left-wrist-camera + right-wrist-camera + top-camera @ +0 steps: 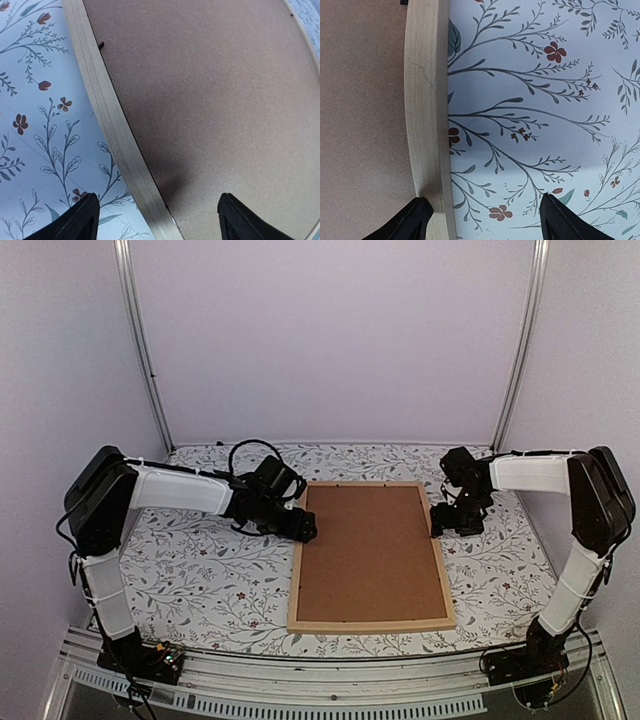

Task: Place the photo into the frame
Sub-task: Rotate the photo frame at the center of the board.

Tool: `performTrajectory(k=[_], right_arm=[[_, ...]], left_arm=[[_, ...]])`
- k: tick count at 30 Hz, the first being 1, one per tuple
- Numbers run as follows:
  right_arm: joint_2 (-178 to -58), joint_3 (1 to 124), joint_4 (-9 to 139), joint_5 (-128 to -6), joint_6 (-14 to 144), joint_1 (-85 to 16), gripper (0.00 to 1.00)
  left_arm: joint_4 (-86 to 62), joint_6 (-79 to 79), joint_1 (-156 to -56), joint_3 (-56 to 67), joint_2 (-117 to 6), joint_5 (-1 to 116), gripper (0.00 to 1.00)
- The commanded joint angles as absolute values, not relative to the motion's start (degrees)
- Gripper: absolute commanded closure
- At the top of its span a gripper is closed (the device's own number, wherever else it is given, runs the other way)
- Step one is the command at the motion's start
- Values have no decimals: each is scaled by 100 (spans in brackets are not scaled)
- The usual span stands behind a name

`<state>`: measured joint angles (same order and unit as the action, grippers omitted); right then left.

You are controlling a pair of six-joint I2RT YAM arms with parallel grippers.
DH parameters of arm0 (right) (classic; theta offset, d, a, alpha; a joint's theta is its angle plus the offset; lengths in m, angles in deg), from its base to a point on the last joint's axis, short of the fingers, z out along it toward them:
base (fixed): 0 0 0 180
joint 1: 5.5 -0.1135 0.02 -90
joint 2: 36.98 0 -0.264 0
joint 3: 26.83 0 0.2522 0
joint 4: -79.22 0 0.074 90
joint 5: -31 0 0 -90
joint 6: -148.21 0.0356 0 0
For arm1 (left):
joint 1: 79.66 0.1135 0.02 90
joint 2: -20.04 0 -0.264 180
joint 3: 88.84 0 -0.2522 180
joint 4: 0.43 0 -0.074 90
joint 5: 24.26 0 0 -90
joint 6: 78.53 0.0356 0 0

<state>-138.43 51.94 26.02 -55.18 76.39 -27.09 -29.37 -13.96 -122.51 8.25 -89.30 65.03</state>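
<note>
left end effector (157,217) spread | right end effector (485,217) spread | frame (370,624) whole only overhead

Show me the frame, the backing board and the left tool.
frame (370,624), top view, near wooden strip.
backing board (370,552), top view, its middle.
left tool (306,531), top view, between fingertips.

Plain pale lilac-white walls (330,340) across upper half, closing in on 3 sides. 2 slim aluminium posts: left post (145,350) upper left, right post (522,350) upper right. White tablecloth (200,570), grey leafy sprigs and small red-brown flowers, lower middle. Ribbed metal rail (330,680) along bottom edge. Soft, even light.
</note>
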Motion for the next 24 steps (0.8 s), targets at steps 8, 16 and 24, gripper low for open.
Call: performTrajectory(k=[8, 16, 24], right_arm=[[-14011, 5191, 2524, -5345, 7760, -2953, 21], [-14222, 5270, 2354, -4977, 7984, -3205, 21], [-14481, 5420, 2230, -4672, 8195, -3501, 21]], left_arm=[[-2789, -1547, -12333, 952, -8998, 6402, 16], [-2785, -1754, -12587, 1015, -9233, 6426, 17], [-2730, -1856, -12801, 946, -9493, 6304, 18]])
